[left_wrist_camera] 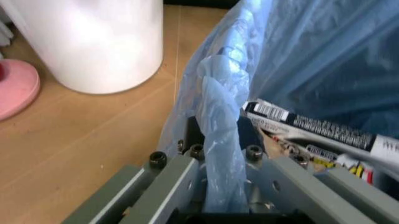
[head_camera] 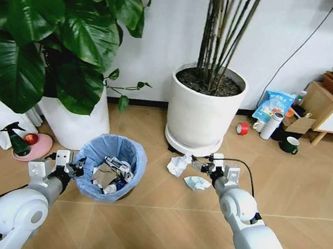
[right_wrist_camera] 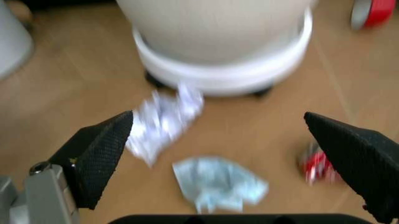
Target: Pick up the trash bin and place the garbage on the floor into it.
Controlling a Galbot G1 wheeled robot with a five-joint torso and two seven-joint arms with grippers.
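Observation:
The trash bin, dark with a crinkly light-blue bag, stands on the floor and holds several litter pieces. My left gripper is shut on its near-left rim; the left wrist view has the bag fold pinched in the gripper. My right gripper hangs open just above the garbage: crumpled white paper and a blue-white scrap. From the right wrist, the open gripper frames the paper, the scrap and a crushed red can.
A big white plant pot on a wheeled base stands right behind the garbage; another pot is behind the bin. A pink dish lies at left. A red tape roll, blue snack bag, bottle and wooden cabinet sit at right.

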